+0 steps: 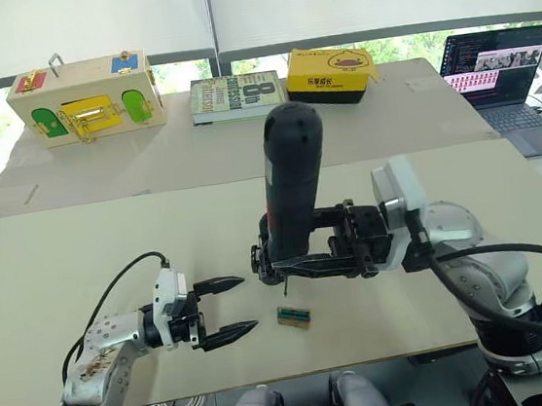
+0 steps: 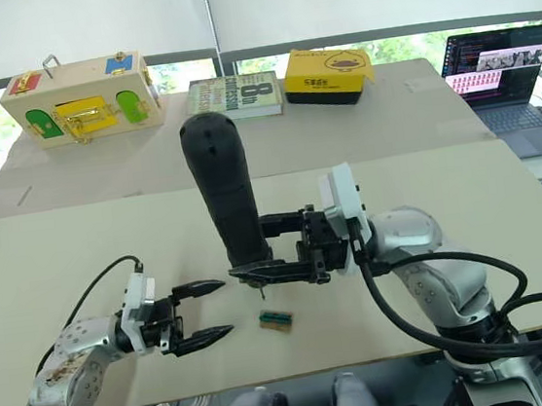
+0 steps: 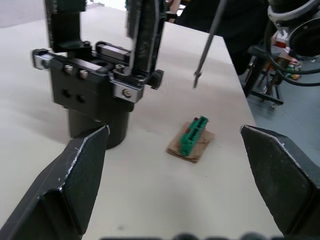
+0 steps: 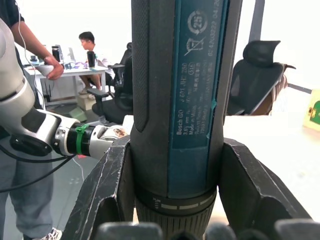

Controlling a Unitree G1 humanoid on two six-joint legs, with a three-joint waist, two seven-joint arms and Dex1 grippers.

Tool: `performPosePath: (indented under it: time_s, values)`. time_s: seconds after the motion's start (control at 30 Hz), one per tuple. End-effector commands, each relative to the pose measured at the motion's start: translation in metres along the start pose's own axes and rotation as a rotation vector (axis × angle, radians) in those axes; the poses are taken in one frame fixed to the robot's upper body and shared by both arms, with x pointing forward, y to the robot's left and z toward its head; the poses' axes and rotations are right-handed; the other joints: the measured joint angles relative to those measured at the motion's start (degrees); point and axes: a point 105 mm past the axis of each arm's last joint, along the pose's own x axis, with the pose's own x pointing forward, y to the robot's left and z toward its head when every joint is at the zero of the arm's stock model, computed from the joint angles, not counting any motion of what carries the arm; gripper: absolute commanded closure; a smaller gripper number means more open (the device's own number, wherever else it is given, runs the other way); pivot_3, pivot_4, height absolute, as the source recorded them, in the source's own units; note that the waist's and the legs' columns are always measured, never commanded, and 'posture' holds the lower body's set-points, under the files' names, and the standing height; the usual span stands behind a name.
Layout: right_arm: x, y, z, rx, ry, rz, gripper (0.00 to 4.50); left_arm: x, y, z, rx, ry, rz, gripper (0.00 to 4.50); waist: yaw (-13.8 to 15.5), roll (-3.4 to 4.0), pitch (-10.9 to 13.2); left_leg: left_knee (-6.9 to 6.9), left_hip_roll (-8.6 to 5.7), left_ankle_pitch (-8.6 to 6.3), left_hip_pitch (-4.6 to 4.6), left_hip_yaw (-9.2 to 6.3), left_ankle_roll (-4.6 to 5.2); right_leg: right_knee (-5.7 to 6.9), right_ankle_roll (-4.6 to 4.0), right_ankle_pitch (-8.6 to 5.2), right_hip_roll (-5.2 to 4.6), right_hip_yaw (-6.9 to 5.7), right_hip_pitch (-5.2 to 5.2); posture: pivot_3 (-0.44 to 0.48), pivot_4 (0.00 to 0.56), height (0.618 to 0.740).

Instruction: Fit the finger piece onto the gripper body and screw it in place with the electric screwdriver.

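Bright daylight from rear windows; soft shadows; the wrist views' near edges look perhaps blurred.

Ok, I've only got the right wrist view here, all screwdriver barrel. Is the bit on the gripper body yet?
Observer: No. The electric screwdriver is upright, and its bit tip hangs in the air beside the gripper body.
Operator: Anything near the bit?
Observer: A small green-topped block lies on the table close by.
Operator: And the left claw?
Observer: The left claw is open and empty, pointing at the body.
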Motion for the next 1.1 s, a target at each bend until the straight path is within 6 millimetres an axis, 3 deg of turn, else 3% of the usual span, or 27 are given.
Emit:
performPosePath:
  time_s: [0.03, 0.2, 0.4, 0.53, 0.77, 1.1]
  values:
    - [-0.001, 0.004, 0.025, -0.075, -0.047, 0.017, 2.58, -0.006, 0.008, 0.005, 0.033, 0.001, 0.036, 0.06, 0.0, 0.0, 0.0, 0.0, 0.0, 0.0, 0.0, 0.0, -0.01, 0.01, 0.0, 0.0, -0.01, 0.0, 0.0, 0.0, 0.15, 0.74]
    - [-0.002, 0.002, 0.034, -0.092, -0.045, 0.005, 2.58, -0.001, 0.026, -0.005, 0.089, 0.027, 0.112, 0.06, 0.0, -0.01, 0.0, 0.01, 0.0, 0.04, 0.02, 0.0, -0.06, 0.02, -0.06, 0.06, -0.01, -0.02, 0.02, 0.0, 0.15, 0.74]
    - [-0.001, -0.002, 0.041, -0.106, -0.038, -0.008, 2.58, 0.019, 0.034, -0.022, 0.107, 0.065, 0.104, 0.06, 0.0, -0.02, 0.0, 0.05, -0.01, 0.05, 0.02, 0.01, -0.04, 0.01, -0.06, 0.14, -0.02, -0.02, 0.04, 0.0, 0.15, 0.74]
    - [0.0, -0.004, 0.042, -0.109, -0.034, -0.013, 2.58, 0.036, 0.043, -0.023, 0.126, 0.057, 0.126, 0.06, 0.3, -0.02, 0.0, 0.06, -0.02, 0.08, 0.0, 0.01, -0.06, 0.02, -0.07, 0.16, -0.04, -0.03, 0.03, 0.0, 0.15, 0.74]
    - [-0.001, -0.004, 0.044, -0.112, -0.022, -0.019, 2.58, 0.064, 0.035, -0.021, 0.117, 0.037, 0.071, 0.06, 0.3, -0.03, 0.0, 0.13, -0.03, 0.1, 0.01, 0.01, -0.04, 0.04, -0.05, 0.23, -0.02, 0.0, 0.06, 0.0, 0.15, 0.74]
    - [-0.006, -0.002, 0.042, -0.111, -0.004, -0.038, 2.58, 0.083, 0.038, -0.023, 0.13, 0.05, 0.11, 0.06, 0.8, -0.04, 0.0, 0.25, -0.06, 0.12, 0.01, 0.01, -0.02, 0.05, -0.02, 0.29, 0.07, -0.01, 0.12, 0.0, 0.15, 0.74]
